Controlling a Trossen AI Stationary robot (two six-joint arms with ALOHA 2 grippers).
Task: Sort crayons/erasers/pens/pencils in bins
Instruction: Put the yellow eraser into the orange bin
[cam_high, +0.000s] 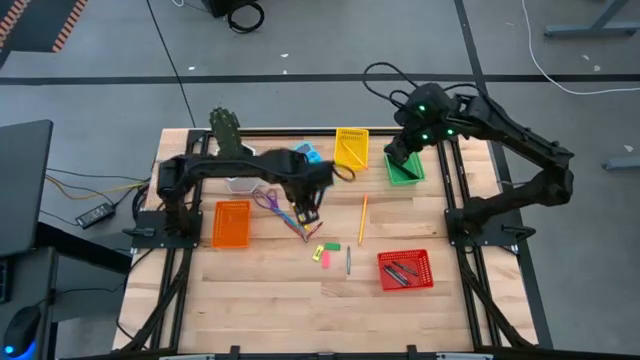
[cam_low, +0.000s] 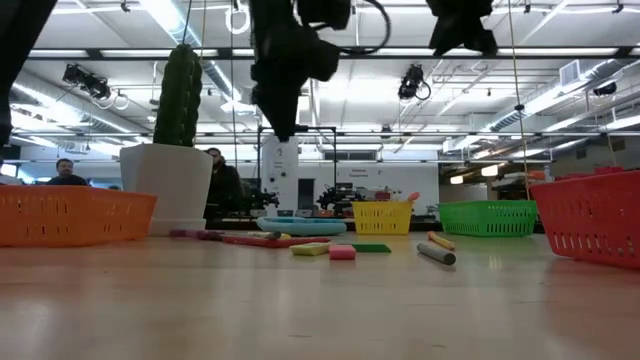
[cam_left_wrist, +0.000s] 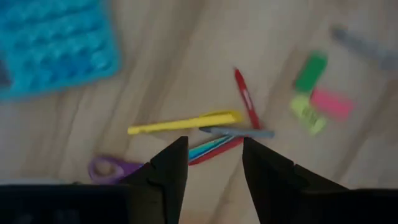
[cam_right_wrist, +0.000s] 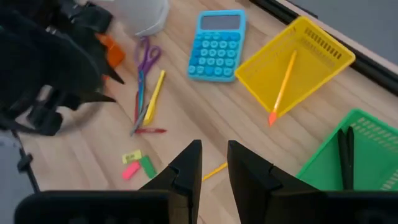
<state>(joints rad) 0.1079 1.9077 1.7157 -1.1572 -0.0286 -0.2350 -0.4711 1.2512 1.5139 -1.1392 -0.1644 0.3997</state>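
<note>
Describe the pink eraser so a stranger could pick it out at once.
Start at the red basket near the table's front edge. Toward the orange basket lie three small blocks; the pink eraser is the one nearest the front edge, beside a yellowish and a green one.

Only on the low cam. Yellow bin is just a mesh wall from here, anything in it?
Observer: One orange pencil lies in the yellow bin, nothing else.
Operator: Green bin?
Observer: Two dark pens lie side by side in the green bin.
Operator: Left claw holding anything?
Observer: No. The left claw is open and empty, above the loose sticks that lie beside the purple scissors.
</note>
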